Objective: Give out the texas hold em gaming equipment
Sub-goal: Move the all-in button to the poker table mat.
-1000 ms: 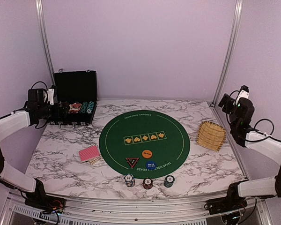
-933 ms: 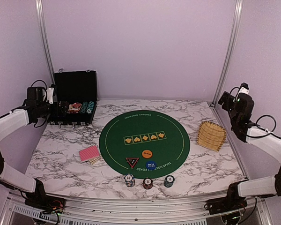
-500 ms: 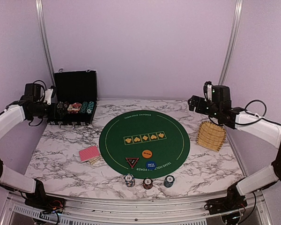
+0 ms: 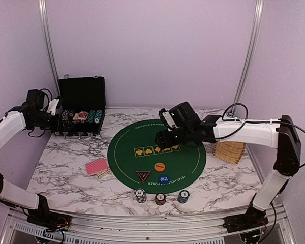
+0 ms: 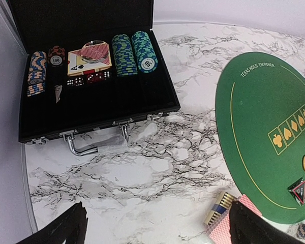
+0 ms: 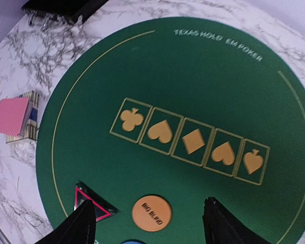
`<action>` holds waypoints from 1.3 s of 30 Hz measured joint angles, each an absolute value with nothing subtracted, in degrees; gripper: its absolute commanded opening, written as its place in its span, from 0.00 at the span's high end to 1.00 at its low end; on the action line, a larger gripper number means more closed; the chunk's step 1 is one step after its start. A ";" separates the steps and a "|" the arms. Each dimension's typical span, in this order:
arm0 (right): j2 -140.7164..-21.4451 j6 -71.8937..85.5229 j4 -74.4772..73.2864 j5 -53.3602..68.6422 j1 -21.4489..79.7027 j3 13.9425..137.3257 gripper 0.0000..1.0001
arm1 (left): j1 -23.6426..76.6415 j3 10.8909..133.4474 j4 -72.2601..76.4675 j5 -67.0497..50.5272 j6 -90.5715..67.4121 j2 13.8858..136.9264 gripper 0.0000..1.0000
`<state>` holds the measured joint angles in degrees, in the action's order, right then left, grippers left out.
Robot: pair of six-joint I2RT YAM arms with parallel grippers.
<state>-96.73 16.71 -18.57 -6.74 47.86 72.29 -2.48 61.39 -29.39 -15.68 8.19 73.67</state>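
Note:
A round green mat point(image 4: 188, 162) carries an orange button point(image 4: 159, 166), a blue button point(image 4: 163, 179) and a black-red triangle marker point(image 4: 143, 176). Three chip stacks, black point(image 4: 140, 195), red point(image 4: 160, 199) and teal point(image 4: 183, 196), stand on the marble just in front of it. Red-backed cards point(image 4: 96, 166) lie left of the mat. My right gripper point(image 4: 164, 138) hovers open over the mat's suit boxes; in its wrist view it point(image 6: 148, 203) frames the orange button point(image 6: 151, 213), with the triangle marker point(image 6: 94, 203) by the left finger. My left gripper point(image 4: 61, 119) is open and empty point(image 5: 157, 231) above bare marble near the case.
An open black chip case point(image 4: 81, 94) at the back left holds more chips, cards and dice point(image 5: 89, 77). A tan slatted wooden piece point(image 4: 230, 151) lies right of the mat, partly behind my right arm. Metal frame posts stand at both back corners.
My right arm has swung from the far right, past the wooden piece, to over the middle of the mat. My left arm has moved slightly toward the front.

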 measured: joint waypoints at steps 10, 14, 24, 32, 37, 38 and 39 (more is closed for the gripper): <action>-106.24 16.80 -24.56 -0.56 57.65 75.88 0.33 | -2.48 64.49 -32.25 -16.58 8.05 74.04 0.01; -106.65 18.52 -24.56 0.60 59.53 76.25 0.37 | -2.48 66.17 -32.88 -16.99 7.94 74.11 0.01; -110.15 22.57 -24.60 1.48 61.76 76.25 0.48 | -2.48 69.73 -34.17 -17.96 7.11 74.11 0.01; -112.16 23.90 -24.75 1.72 62.26 76.25 0.52 | -2.48 70.83 -34.72 -18.61 6.28 74.11 0.01; -113.95 24.45 -25.26 1.85 62.26 76.34 0.55 | -2.48 71.81 -34.89 -19.20 5.48 74.11 0.01; -114.26 24.53 -25.30 1.87 62.26 76.38 0.56 | -2.48 71.94 -34.92 -19.31 5.34 74.11 0.01; -114.80 24.91 -25.45 1.85 62.26 76.58 0.57 | -2.48 72.07 -34.94 -19.44 5.30 74.11 0.01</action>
<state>-114.80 24.91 -25.45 1.85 62.26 76.58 -2.48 72.07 -34.94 -19.44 5.30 74.11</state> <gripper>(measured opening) 0.453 0.989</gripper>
